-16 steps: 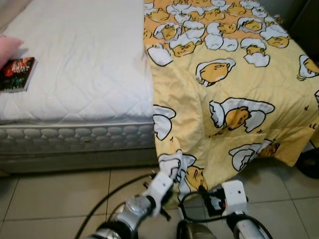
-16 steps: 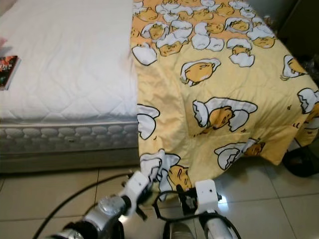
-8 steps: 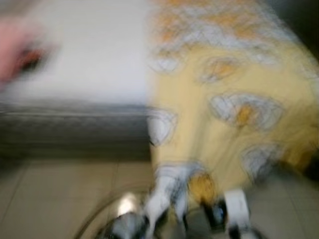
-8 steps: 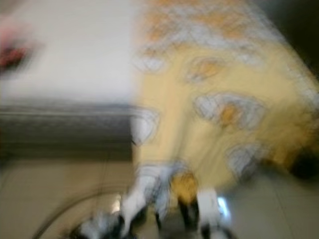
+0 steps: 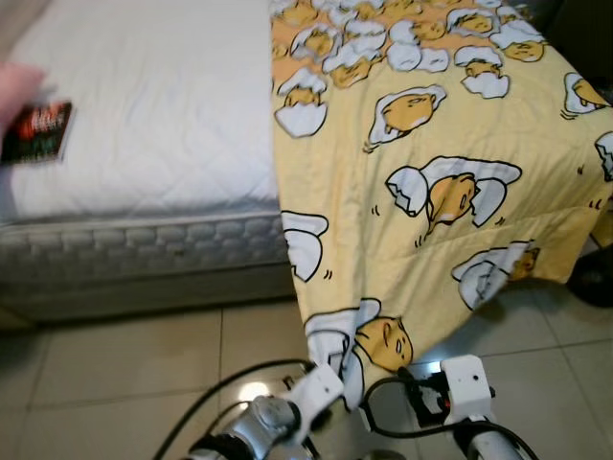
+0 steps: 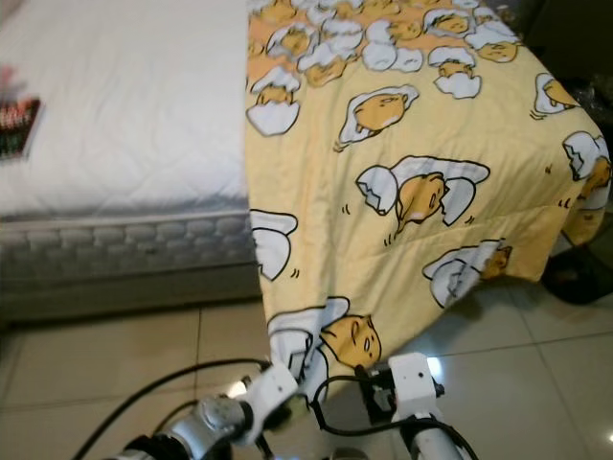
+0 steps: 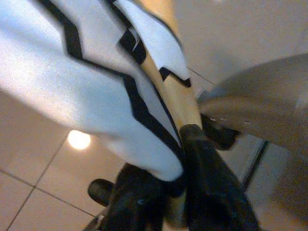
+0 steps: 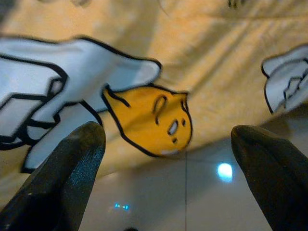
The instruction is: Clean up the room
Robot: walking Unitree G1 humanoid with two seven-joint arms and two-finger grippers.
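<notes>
A yellow blanket (image 5: 450, 182) printed with cartoon eggs covers the right part of the bed and hangs down to the floor tiles. Its lowest corner (image 5: 354, 345) hangs just in front of my arms. My left gripper (image 7: 175, 163) is shut on that corner's white and black edge, a little above the tiles. My right gripper (image 8: 166, 139) is open beside it, its fingers (image 8: 77, 159) spread wide and pointing at the hem with nothing between them. The bare white mattress (image 5: 153, 105) lies to the left.
A dark book (image 5: 36, 131) lies at the mattress's far left, with something soft and pink beside it. A black cable (image 5: 225, 393) loops over the floor by my left arm. Something dark (image 5: 596, 280) sits on the floor at the right.
The view swung with heavy blur and has settled slightly turned. My left gripper stays at the blanket's lowest corner, and the right one stays beside it.
</notes>
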